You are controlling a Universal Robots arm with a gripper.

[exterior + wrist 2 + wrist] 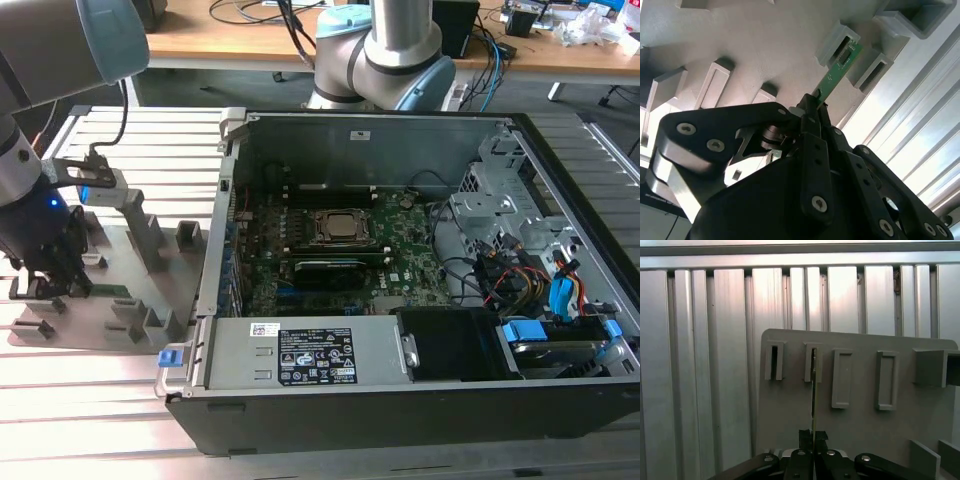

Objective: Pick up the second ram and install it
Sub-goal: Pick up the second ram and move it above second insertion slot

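The second ram (pixel 837 75), a thin green stick, is clenched edge-on in my end effector (pixel 815 102), its far end at a slot of the grey holder (pixel 785 415) just ahead. The open computer case (pixel 400 425) stands well apart.

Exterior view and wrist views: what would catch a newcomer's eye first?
The open computer case, its motherboard bare, takes the exterior view's middle. In the second wrist view the gripper has its jaws shut on the second ram, a thin green stick whose far end is just above a slot of the grey holder.
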